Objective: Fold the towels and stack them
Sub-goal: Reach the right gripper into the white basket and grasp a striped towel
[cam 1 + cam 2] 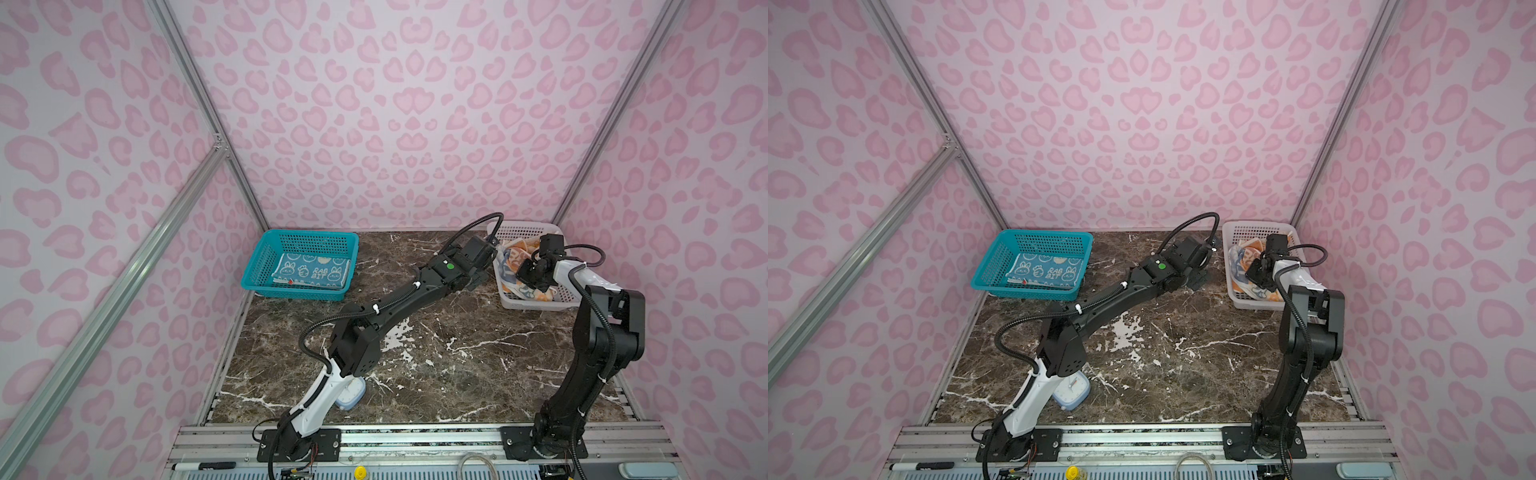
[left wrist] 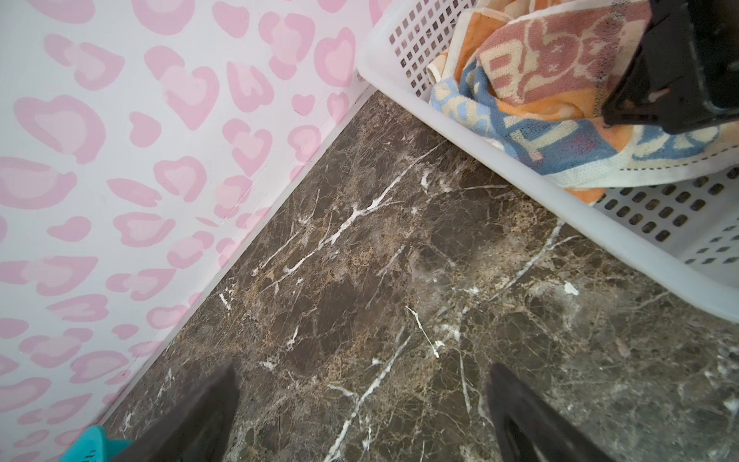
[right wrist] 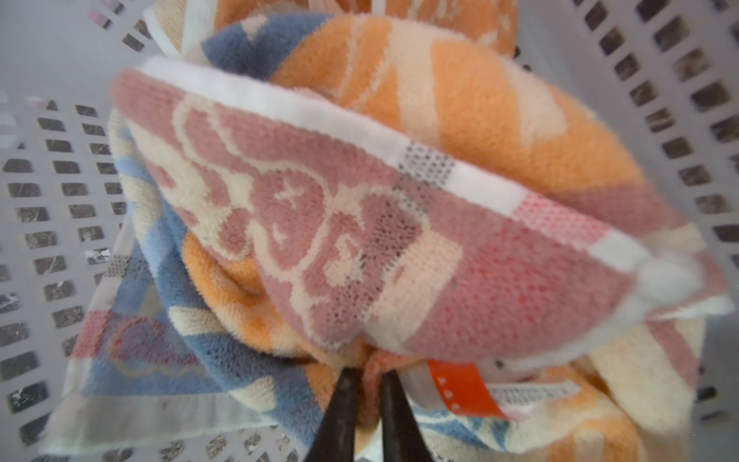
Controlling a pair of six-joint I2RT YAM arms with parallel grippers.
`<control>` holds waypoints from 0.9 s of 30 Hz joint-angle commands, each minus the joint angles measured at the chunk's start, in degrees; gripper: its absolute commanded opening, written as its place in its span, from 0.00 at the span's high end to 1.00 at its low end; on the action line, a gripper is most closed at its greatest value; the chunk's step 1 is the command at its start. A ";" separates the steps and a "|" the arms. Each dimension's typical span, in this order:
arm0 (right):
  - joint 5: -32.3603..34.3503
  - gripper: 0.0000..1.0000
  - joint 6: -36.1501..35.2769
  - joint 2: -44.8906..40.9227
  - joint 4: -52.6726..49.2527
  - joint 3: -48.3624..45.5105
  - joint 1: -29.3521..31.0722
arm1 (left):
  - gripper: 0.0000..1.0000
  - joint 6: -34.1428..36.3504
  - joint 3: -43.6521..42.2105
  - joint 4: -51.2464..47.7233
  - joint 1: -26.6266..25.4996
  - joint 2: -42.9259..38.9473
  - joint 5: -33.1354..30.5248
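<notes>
Fingers of the right gripper (image 3: 366, 374) stand pressed almost together, and we find a fold of cloth pinched between their tips. We take that fold to belong to the blue, orange and dusty-pink striped terry towel (image 3: 352, 240), whose rabbit-printed pink band bulges just above the tips. A small orange tag (image 3: 460, 384) lies just beside them. Behind it we note the orange-and-cream terry towel (image 3: 492, 112), crumpled against the striped one. Both cloths lie unfolded in the white plastic mesh basket (image 3: 680, 104). In a top view this basket (image 1: 523, 228) sits at the far right corner of the table, with the right gripper (image 1: 530, 276) reaching down into it.

We find the left gripper (image 2: 362, 366) with its jaws spread wide and nothing between them. It hangs over the bare dark brown marble-patterned tabletop (image 2: 360, 260), near the white basket's rim (image 2: 480, 152) but apart from it.

We record the blue terry towel with white rabbit print (image 1: 311, 270) lying folded flat in the teal plastic mesh basket (image 1: 307, 243) at the far left of the table, well apart from both grippers. A small pale blue clock (image 1: 1073, 390) stands on the near part of the table, partly hidden by the left arm.
</notes>
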 commanded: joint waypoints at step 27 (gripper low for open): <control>1.40 1.00 -8.71 -7.98 -18.39 47.08 33.52 | 0.02 -37.06 -29.90 10.16 22.24 -32.24 33.15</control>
